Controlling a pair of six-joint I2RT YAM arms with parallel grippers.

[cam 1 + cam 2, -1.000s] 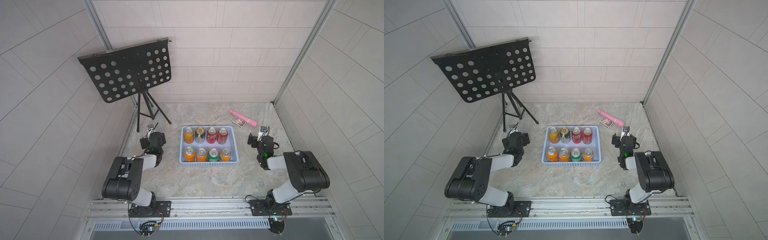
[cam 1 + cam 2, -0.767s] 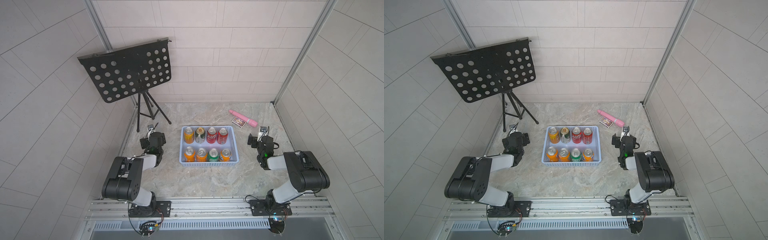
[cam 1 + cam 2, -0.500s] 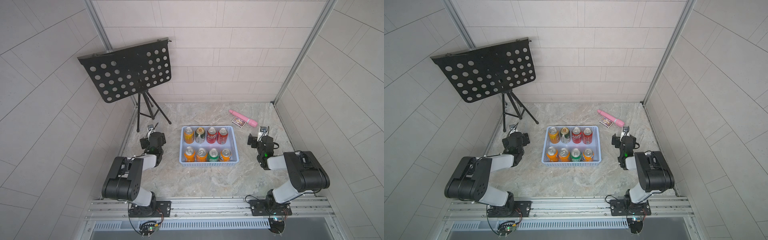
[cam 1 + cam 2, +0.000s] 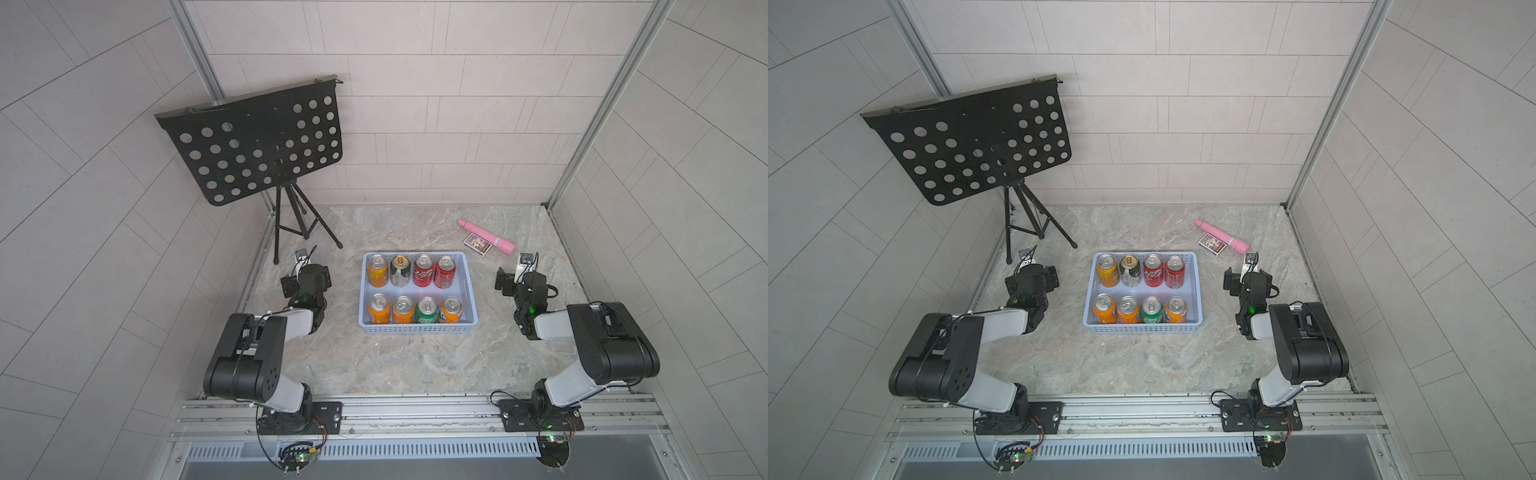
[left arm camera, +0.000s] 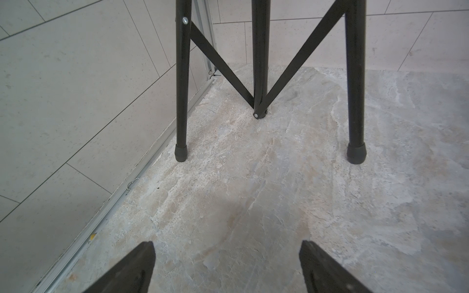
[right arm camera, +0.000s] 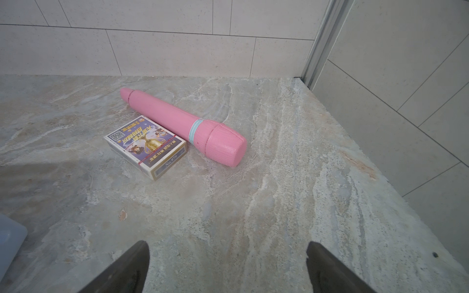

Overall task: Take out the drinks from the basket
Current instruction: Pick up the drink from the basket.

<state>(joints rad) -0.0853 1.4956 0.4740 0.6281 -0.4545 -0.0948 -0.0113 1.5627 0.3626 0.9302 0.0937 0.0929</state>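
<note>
Left wrist view: the left gripper [image 5: 227, 269] hangs low over the marbled tabletop [image 5: 253, 197], its fingers spread wide with nothing between them; ahead of it stand the black legs of the music stand [image 5: 181, 101], whose perforated desk tilts over the rear left corner in both top views; at the middle of the table, well apart from both arms, sits the light blue basket [image 4: 417, 329]; all eight drinks [image 4: 1152, 266] stand upright inside it in two rows of four; the far row runs orange can [image 4: 377, 272], dark green-and-white can [image 4: 400, 271], red can [image 4: 423, 271], second red can [image 4: 444, 272]; the near row runs second orange can [image 4: 379, 308], third orange can [image 4: 403, 309], green can [image 4: 427, 309], fourth orange can [image 4: 451, 309]; further right, toward the back wall, a patterned card box [image 6: 147, 145] lies flat just beside the pink tube [image 6: 182, 124], which lies on its side; whether the two touch cannot be told; the right gripper [image 6: 227, 269] faces them from nearby, its fingers likewise parted wide, gripping nothing; a corner of the basket shows in the right wrist view.
</note>
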